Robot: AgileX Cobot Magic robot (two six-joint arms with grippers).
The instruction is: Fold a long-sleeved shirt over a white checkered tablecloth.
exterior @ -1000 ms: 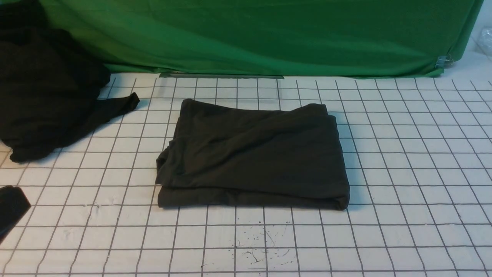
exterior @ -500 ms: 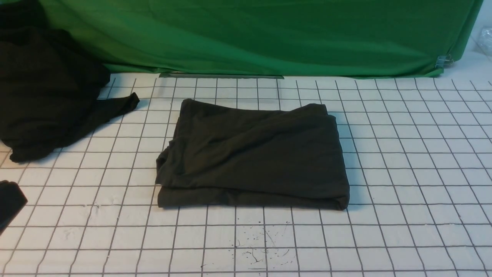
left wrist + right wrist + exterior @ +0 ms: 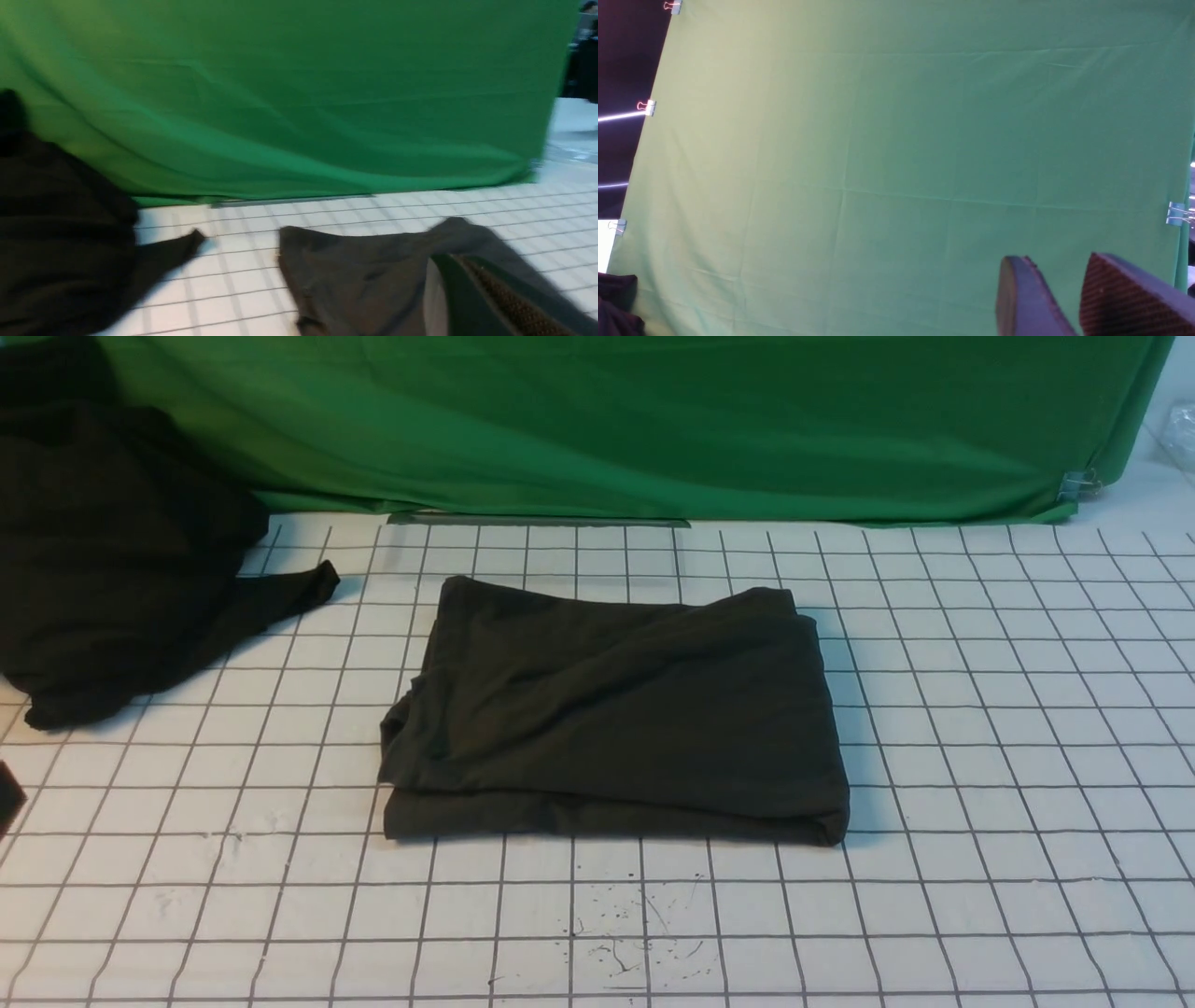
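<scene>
The long-sleeved shirt lies folded into a dark rectangle in the middle of the white checkered tablecloth, its print hidden inside the fold. Nothing holds it. Only a dark sliver of my left gripper shows at the left edge of the front view, well away from the shirt. In the left wrist view, which is blurred, the shirt lies beyond my left gripper, whose fingers look pressed together and empty. My right gripper faces the green backdrop with a narrow gap between its fingers and nothing in it.
Another black garment with no print is heaped at the far left, one flap reaching toward the shirt. The green backdrop closes off the back edge, held by a metal clip at the right.
The left gripper has slid leftward, almost out of the front view. The folded shirt has not moved.
</scene>
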